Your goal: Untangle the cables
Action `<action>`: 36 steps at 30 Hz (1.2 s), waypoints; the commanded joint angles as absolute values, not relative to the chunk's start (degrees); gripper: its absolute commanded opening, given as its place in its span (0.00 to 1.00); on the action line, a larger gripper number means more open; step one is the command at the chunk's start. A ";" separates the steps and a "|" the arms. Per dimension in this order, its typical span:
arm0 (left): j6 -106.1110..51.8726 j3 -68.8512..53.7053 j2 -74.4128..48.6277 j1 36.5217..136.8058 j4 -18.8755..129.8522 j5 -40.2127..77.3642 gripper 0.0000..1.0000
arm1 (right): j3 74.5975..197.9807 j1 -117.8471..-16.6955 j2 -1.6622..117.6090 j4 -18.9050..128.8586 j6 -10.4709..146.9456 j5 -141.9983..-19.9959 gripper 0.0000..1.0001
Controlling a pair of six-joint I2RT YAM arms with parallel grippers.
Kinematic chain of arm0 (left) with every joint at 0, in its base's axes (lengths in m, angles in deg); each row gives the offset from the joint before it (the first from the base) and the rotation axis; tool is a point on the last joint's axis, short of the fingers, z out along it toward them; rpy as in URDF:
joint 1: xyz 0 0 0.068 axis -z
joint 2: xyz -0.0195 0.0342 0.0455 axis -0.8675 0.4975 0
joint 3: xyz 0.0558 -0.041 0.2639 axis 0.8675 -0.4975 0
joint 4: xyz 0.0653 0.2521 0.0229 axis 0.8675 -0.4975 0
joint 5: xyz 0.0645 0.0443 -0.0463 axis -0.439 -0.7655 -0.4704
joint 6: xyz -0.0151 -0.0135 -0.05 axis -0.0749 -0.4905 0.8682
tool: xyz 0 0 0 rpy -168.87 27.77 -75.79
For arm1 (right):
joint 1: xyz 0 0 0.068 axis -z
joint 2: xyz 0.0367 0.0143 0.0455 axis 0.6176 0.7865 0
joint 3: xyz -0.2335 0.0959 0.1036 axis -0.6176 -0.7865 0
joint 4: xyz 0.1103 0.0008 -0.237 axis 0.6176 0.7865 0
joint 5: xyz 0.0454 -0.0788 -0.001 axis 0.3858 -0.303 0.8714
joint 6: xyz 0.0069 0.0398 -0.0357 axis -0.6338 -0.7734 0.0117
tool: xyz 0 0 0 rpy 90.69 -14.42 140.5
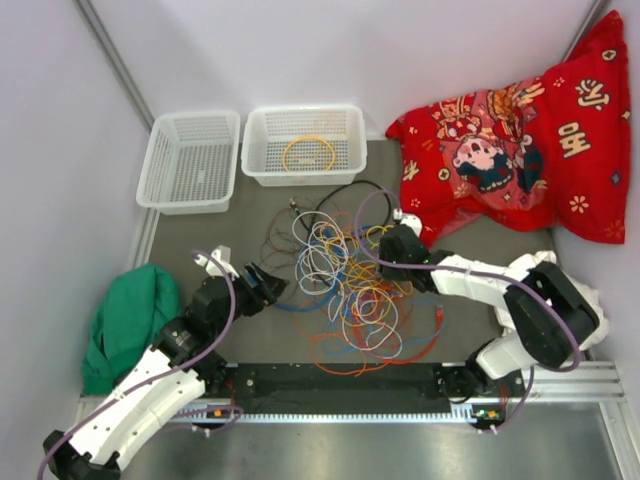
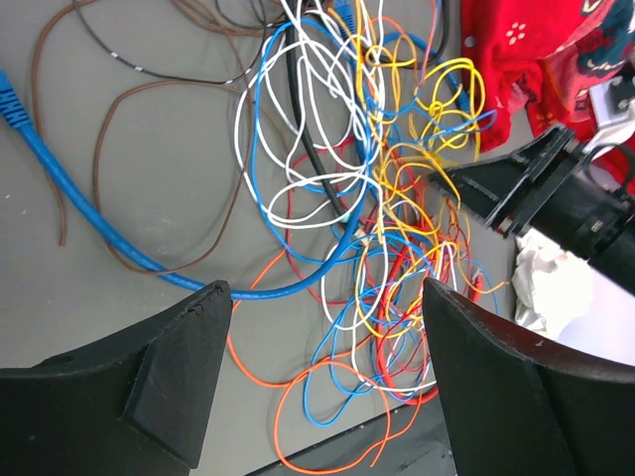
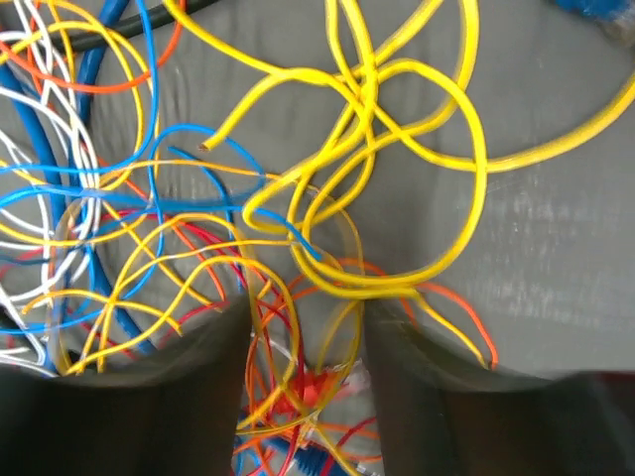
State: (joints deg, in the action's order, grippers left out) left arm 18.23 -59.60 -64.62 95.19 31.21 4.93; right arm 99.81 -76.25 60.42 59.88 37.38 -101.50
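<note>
Blurred black fingers (image 3: 198,397) of the right claw (image 3: 308,317) stand apart around thin yellow and red strands that run out of view, while the left claw (image 2: 325,297) gapes wide above the cables (image 1: 350,285), heaped mid-surface (image 1: 190,235) between the two.

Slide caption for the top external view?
Left hand and right hand flank the cable tangle; one yellow cable coiled in a basket.
</note>
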 commanded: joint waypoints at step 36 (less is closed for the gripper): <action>2.87 -35.80 -34.96 95.84 85.10 29.73 0.83 | 129.47 -88.07 27.52 75.82 46.49 -85.47 0.00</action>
